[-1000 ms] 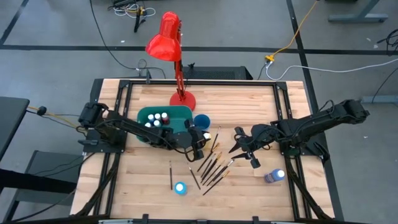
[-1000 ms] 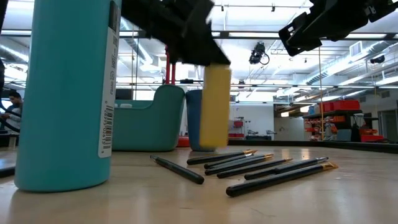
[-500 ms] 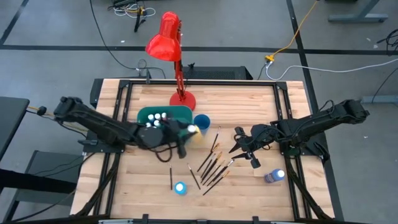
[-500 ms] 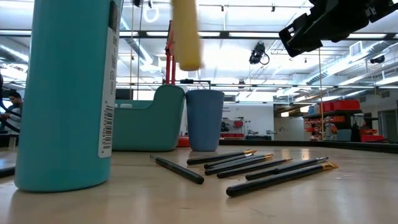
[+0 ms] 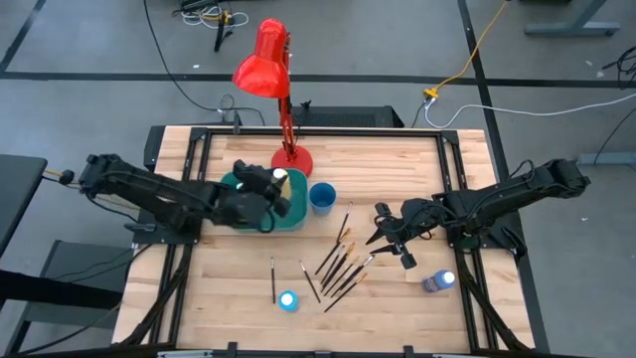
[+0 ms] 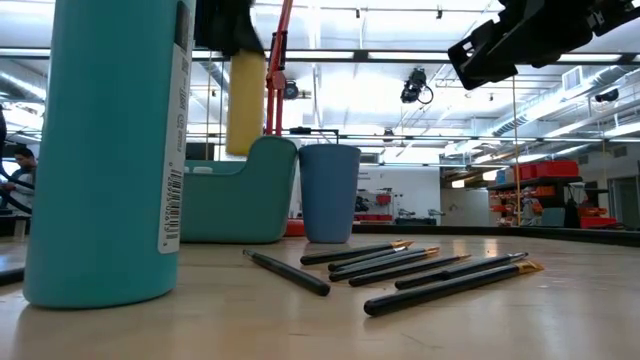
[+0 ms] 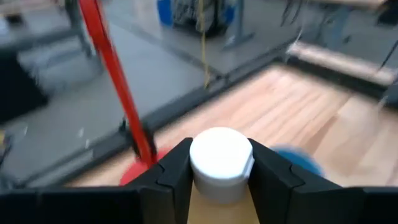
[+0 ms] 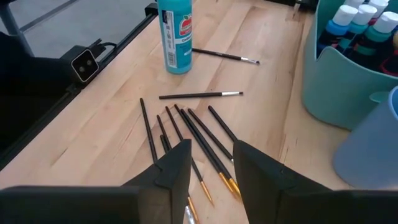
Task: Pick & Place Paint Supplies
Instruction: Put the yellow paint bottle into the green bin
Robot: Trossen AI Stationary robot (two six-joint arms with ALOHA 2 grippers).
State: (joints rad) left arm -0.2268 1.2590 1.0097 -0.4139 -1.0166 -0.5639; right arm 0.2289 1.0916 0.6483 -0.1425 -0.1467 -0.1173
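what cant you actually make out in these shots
- Yellow bottle: body cut off in the left wrist view; the left end effector covers all but the cap.
- Bottles in the teal bin: left arm hides most from above.
- Right end effector: holds nothing; in the low view, cropped.

A yellow bottle [image 6: 245, 103] (white-capped) hangs over the teal bin [image 5: 288, 217] beside a blue cup [image 5: 322, 196].

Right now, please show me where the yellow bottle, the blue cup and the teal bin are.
yellow bottle [image 6: 245, 105]: low view, on its yellow body.
blue cup [image 5: 322, 196]: high view, on its rim.
teal bin [image 6: 240, 205]: low view, on its front wall.
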